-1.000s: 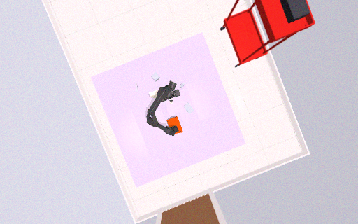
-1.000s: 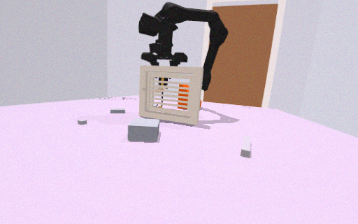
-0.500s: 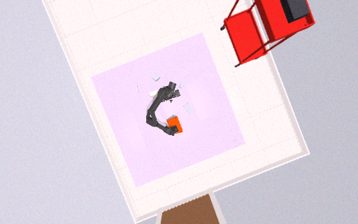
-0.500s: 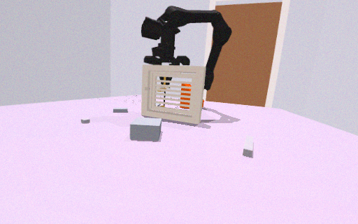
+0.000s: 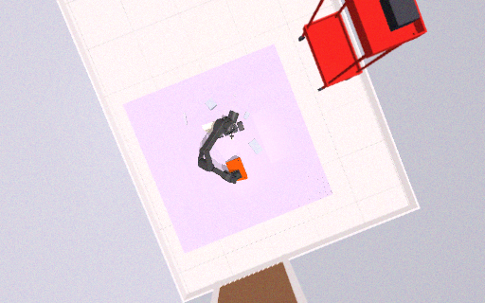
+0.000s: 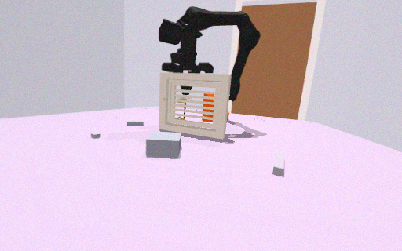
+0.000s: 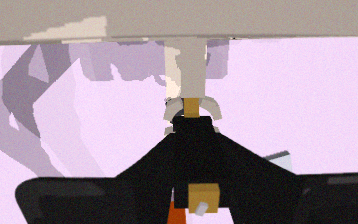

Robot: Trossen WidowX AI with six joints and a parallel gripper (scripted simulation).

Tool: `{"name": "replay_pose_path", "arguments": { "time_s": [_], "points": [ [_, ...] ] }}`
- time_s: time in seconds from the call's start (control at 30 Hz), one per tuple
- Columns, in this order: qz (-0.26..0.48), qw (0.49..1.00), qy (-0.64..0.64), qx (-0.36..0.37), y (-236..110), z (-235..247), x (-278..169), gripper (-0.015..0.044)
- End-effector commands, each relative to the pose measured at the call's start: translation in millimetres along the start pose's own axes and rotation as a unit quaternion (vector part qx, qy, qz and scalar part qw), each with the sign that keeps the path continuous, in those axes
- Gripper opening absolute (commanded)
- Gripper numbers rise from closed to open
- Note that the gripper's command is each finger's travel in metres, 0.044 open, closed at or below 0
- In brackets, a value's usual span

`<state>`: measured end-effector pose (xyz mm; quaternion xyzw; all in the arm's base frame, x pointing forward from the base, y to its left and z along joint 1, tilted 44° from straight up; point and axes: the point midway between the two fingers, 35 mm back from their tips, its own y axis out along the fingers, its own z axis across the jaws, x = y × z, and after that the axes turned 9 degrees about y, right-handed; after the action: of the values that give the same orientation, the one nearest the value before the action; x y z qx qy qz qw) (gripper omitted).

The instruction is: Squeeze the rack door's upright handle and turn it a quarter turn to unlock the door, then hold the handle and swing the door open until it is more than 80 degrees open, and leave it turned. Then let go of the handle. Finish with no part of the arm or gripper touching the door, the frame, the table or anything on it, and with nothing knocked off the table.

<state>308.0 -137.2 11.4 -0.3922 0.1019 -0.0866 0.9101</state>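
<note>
The beige rack frame (image 6: 222, 106) (image 7: 280, 17) stands upright on the table, with the slatted door (image 6: 171, 103) lying closed in it. The handle (image 7: 203, 194), black with a brass strip, stands upright on the door's arm side, joined to it by a beige bracket (image 7: 192, 70). My gripper (image 7: 194, 139) (image 5: 231, 129) points straight down behind the door as the exterior camera sees it, its two black fingers shut on the handle from both sides. In the wrist view the fingers cover the handle's middle. In the exterior view the frame hides most of the fingers.
An orange block (image 5: 240, 166) (image 6: 209, 107) sits at the arm's base. Grey blocks stand around the rack: a large one (image 5: 210, 104) (image 6: 163, 147), a slim one (image 5: 185, 119) (image 6: 279, 169), a small one (image 5: 246, 115) (image 6: 96, 136) and a flat one (image 5: 256, 146) (image 6: 135, 124).
</note>
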Motion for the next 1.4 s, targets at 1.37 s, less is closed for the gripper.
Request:
{"name": "replay_pose_path", "arguments": {
  "time_s": [1.37],
  "points": [
    [-0.001,0.576,0.817,0.002,0.1,0.1,0.7,0.0015]
  ]
}}
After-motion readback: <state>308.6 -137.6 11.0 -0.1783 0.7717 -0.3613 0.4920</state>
